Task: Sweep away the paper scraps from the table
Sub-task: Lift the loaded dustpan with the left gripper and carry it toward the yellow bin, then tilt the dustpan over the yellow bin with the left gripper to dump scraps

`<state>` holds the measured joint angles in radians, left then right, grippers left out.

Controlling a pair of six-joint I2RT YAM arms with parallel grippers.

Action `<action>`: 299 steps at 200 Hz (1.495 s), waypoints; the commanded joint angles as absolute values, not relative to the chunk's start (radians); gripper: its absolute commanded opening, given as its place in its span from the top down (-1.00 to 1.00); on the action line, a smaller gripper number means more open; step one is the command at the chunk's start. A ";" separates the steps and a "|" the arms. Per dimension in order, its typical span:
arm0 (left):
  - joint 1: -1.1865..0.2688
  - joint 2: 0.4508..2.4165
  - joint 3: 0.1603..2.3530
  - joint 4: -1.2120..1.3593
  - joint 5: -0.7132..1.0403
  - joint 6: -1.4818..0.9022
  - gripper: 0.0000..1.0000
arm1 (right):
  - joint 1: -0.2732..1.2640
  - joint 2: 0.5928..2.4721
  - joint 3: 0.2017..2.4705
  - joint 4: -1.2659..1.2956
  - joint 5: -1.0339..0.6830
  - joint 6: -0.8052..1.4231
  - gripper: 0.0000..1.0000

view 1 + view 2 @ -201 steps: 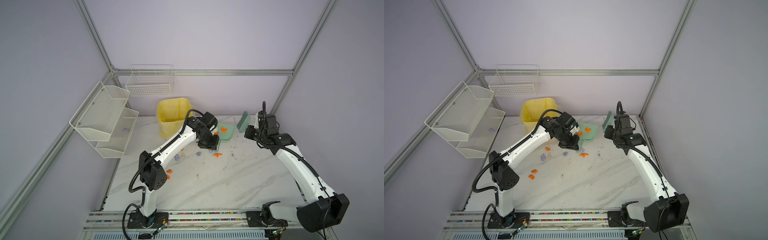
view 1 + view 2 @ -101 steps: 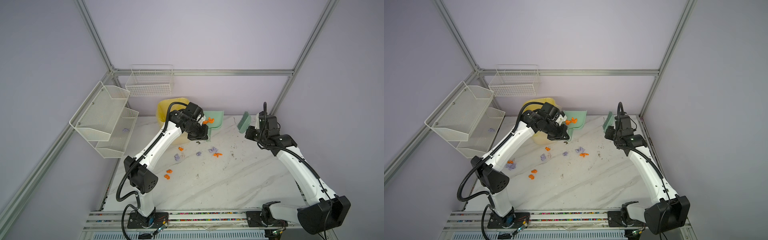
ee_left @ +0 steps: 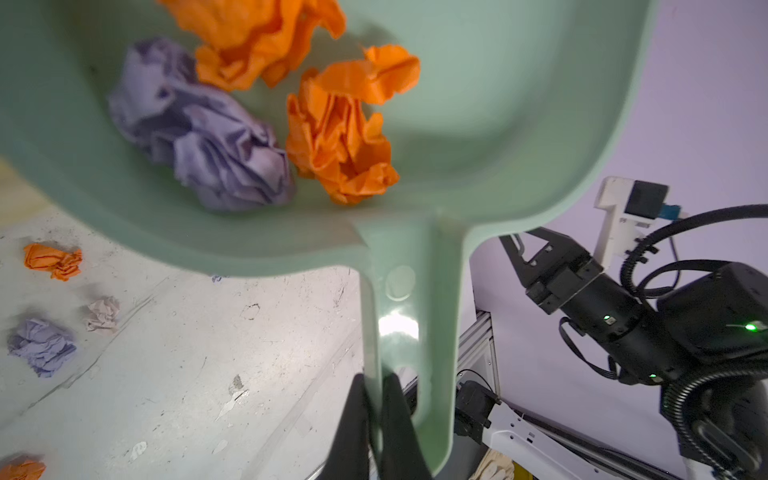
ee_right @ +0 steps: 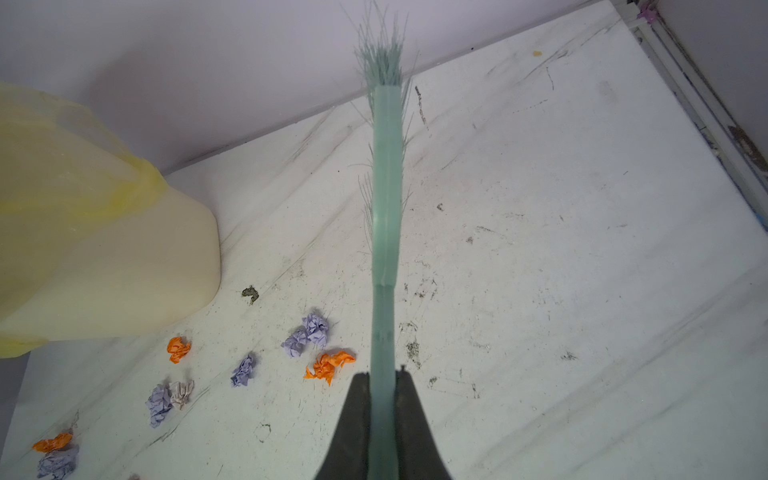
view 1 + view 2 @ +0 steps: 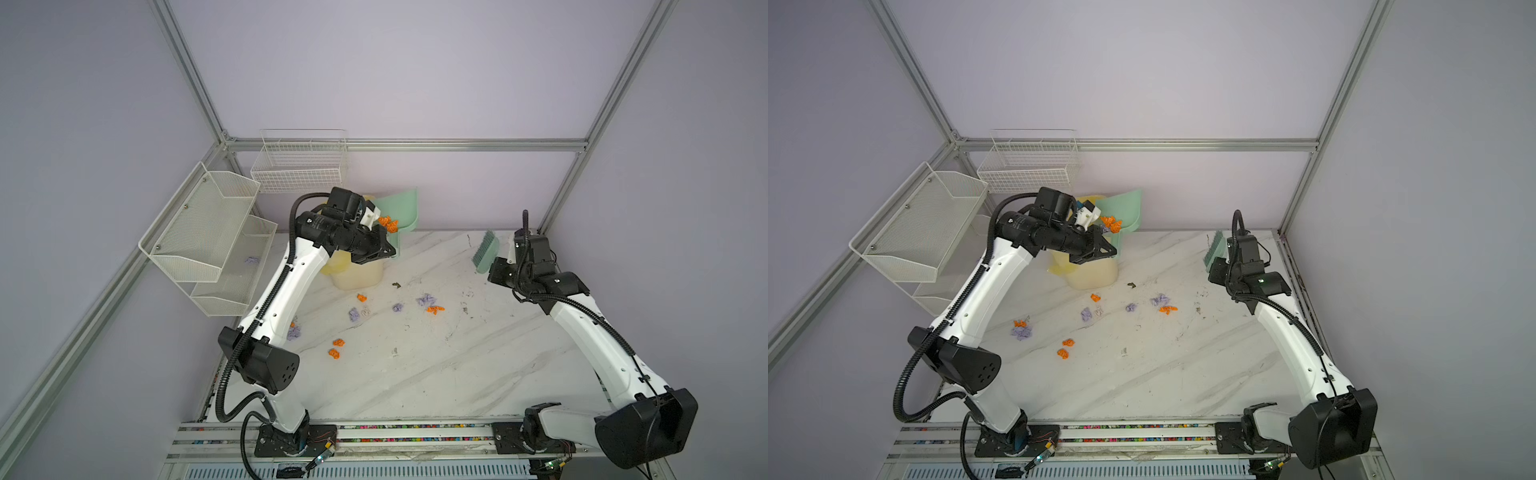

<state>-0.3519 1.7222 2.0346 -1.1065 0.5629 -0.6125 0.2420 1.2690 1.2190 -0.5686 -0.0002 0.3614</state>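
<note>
The table (image 5: 478, 374) bears a yellow-lined bin (image 5: 357, 279); over it the green dustpan (image 5: 401, 203) hangs, its handle pinched tight by the left gripper (image 3: 374, 399). Tip its lip well inside the bin mouth so nothing spills. The right gripper (image 4: 384, 384) clamps the brush (image 5: 484, 249). Some paper scraps (image 3: 336, 137) sit in the pan, others lie loose beside the bin.

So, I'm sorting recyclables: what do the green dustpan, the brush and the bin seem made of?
The dustpan looks like moulded plastic, smooth and semi-glossy: light glints on its handle. The brush seems matching green plastic with fine, probably synthetic bristles. The bin looks like matte cream plastic; its liner is thin, wrinkled, translucent yellow film.
</note>
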 commanded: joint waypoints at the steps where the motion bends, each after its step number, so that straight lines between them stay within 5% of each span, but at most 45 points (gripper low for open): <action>1: -0.310 1.647 1.940 -0.947 0.709 -0.684 1.00 | 0.239 1.247 1.221 -0.537 -0.009 0.365 1.00; 73: -0.209 1.538 1.585 -0.521 0.920 -0.950 1.00 | 0.239 1.238 1.220 -0.535 -0.014 0.362 1.00; 173: -0.088 1.513 1.163 0.679 1.100 -1.810 1.00 | 0.238 1.224 1.222 -0.531 -0.031 0.354 1.00; 218: -0.080 1.642 1.050 1.381 0.986 -2.325 1.00 | 0.238 1.215 1.222 -0.531 -0.032 0.355 1.00; 299: -0.078 1.652 0.962 1.503 0.881 -2.425 1.00 | 0.238 1.205 1.229 -0.537 -0.037 0.363 1.00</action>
